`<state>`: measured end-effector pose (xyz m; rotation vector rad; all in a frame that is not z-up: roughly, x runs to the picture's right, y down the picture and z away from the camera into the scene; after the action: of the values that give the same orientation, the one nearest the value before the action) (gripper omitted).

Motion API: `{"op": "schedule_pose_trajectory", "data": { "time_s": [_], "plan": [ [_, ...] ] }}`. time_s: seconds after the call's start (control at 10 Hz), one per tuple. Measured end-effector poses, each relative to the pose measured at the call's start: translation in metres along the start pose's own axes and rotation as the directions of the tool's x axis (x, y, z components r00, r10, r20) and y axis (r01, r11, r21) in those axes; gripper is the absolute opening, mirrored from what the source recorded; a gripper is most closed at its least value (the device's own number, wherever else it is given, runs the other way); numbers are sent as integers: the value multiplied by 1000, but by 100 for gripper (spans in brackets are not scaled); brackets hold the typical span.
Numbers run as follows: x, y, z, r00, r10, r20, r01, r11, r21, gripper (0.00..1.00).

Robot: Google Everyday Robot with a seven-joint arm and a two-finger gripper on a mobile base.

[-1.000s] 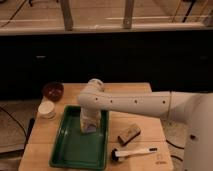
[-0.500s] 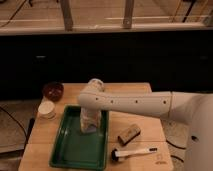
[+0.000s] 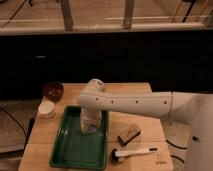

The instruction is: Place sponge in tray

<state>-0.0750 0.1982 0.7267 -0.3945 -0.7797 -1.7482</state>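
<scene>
A green tray [image 3: 65,150] lies on the left half of the wooden table. A brown and tan sponge [image 3: 130,133] lies on the table to the right of the tray, outside it. My white arm reaches in from the right and bends down at the wrist. My gripper [image 3: 90,126] points down over the upper middle of the tray, well above its floor and well left of the sponge. Something pale shows at the gripper, below the wrist.
A white-handled brush [image 3: 134,152] lies near the front edge, below the sponge. A dark red bowl [image 3: 52,91] and a white cup [image 3: 46,109] stand at the table's far left, beside the tray. A dark counter wall runs behind the table.
</scene>
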Motion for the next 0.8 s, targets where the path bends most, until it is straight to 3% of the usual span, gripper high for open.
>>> {"op": "schedule_pose_trajectory", "data": {
  "time_s": [0.2, 0.5, 0.8],
  "plan": [
    [-1, 0, -1, 1000, -7, 0, 7, 1000, 0, 15],
    [-2, 0, -2, 1000, -22, 0, 22, 1000, 0, 32],
    [-3, 0, -2, 999, -33, 1, 33, 999, -1, 19]
  ]
}}
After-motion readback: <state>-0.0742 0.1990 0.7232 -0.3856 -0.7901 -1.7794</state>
